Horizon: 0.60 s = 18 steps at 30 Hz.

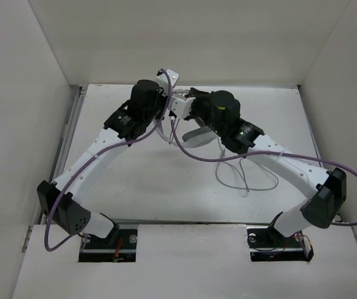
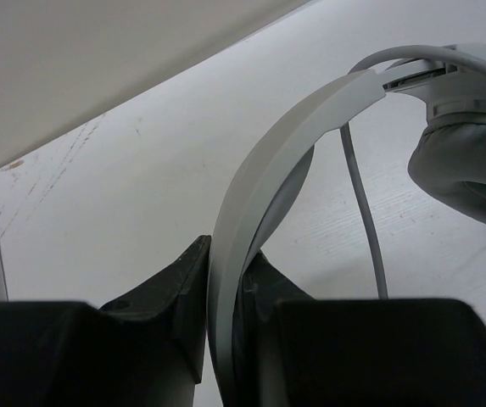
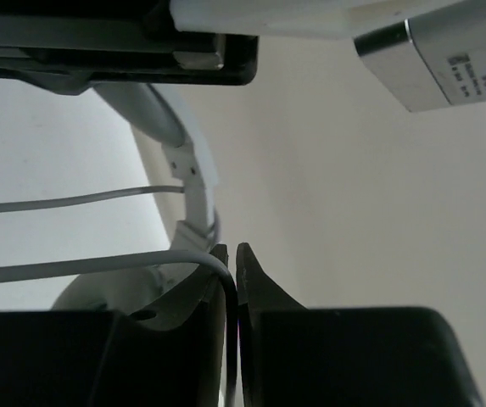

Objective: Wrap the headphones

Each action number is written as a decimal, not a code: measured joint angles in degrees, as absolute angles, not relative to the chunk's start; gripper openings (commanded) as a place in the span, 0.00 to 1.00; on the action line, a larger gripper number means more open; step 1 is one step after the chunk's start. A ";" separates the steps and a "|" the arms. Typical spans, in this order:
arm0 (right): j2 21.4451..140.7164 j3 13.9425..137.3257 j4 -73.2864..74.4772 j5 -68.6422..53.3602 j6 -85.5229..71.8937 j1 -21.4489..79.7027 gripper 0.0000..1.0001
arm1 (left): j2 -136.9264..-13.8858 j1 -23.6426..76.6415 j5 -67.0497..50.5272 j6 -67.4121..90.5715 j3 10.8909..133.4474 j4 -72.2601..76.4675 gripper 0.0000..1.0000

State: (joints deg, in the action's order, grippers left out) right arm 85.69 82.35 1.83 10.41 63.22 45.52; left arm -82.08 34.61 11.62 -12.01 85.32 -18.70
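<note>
Clamping the curved white headband (image 2: pixel 264 191) of the headphones (image 1: pixel 197 136) between its fingers, the left gripper (image 2: pixel 227 253) steadies the set over the far middle of the table (image 1: pixel 134 187), with a grey ear cushion (image 2: pixel 467 165) to the right. Just beside it, the right gripper (image 3: pixel 230 252) has its fingers pinched together on the thin grey cable (image 3: pixel 98 265), which runs leftward past the headband's slider. The rest of the cable trails in loose loops on the table toward the near right. The winding step appears to be in hand. The next move likely calls for leading the pinched cable around the headband against a firm left grip, letting slack feed in without snagging.
</note>
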 measured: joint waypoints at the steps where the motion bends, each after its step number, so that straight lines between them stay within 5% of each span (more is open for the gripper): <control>1: 85.84 82.02 0.40 10.79 64.16 45.47 0.14 | -81.89 34.61 11.25 -12.14 85.32 -19.05 0.00; 18: 85.86 82.24 -6.72 11.77 57.67 39.48 0.17 | -77.12 35.88 2.44 -14.63 85.38 -25.98 0.00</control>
